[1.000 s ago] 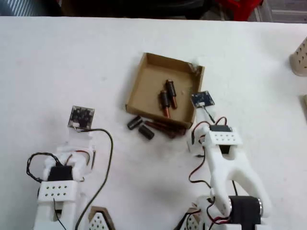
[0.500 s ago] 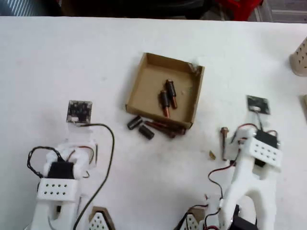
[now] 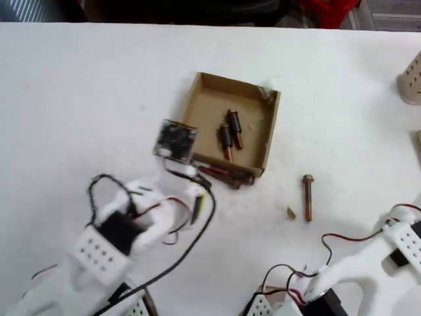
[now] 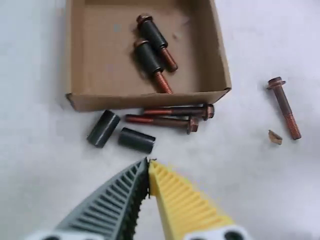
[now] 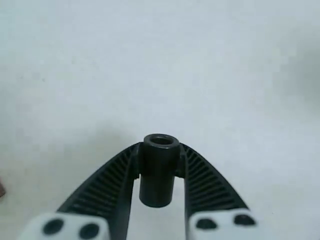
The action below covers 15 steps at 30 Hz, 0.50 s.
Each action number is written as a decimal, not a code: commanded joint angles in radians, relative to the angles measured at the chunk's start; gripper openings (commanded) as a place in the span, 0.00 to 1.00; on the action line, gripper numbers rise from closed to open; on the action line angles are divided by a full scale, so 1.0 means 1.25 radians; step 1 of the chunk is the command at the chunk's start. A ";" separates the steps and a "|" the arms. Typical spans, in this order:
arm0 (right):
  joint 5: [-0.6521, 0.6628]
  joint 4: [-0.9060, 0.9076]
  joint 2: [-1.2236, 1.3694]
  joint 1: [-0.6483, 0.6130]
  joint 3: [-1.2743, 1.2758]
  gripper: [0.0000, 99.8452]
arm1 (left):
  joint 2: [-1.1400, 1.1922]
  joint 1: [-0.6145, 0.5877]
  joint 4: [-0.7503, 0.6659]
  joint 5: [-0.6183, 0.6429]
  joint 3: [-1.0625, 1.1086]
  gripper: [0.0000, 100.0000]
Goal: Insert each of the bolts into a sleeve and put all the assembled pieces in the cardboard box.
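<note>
Okay, left gripper (image 4: 148, 165): jaws pressed together, nothing between them, tips low over the table (image 4: 40, 165), just short of two loose black sleeves. Near sleeve (image 4: 136, 140) lies flat, closest to the tips. Far sleeve (image 4: 103, 128) lies tilted just beside it, near the front wall of the cardboard box (image 4: 150, 99). Two bare bolts, upper bolt (image 4: 175, 110) and lower bolt (image 4: 160, 121), lie side by side on the table just outside that wall, roughly parallel to it, heads away from the sleeves. Inside the box are two assembled pieces, first piece (image 4: 151, 34) and second piece (image 4: 149, 61), flat and close together, threaded ends sticking out. Lone bolt (image 4: 284, 106) lies on the table well apart from the box, with a small tan chip (image 4: 274, 137) just beside its threaded end. Right gripper (image 5: 159, 150): clamped on a black held sleeve (image 5: 159, 175), lengthwise between the jaws, open bore at the tip end, over white table. High view: left arm (image 3: 125, 230) lies near the box front. Right arm (image 3: 368, 263) is at the near right of the table, well apart from the box.
</note>
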 commanded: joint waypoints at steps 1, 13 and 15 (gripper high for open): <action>0.009 -0.064 -0.025 0.067 -0.034 0.02 | 0.212 0.104 -0.182 0.011 -0.072 0.02; 0.010 -0.207 -0.025 0.133 0.065 0.02 | 0.731 0.244 -0.502 0.055 -0.371 0.02; 0.010 -0.238 -0.025 0.132 0.087 0.02 | 0.817 0.244 -0.506 0.095 -0.444 0.04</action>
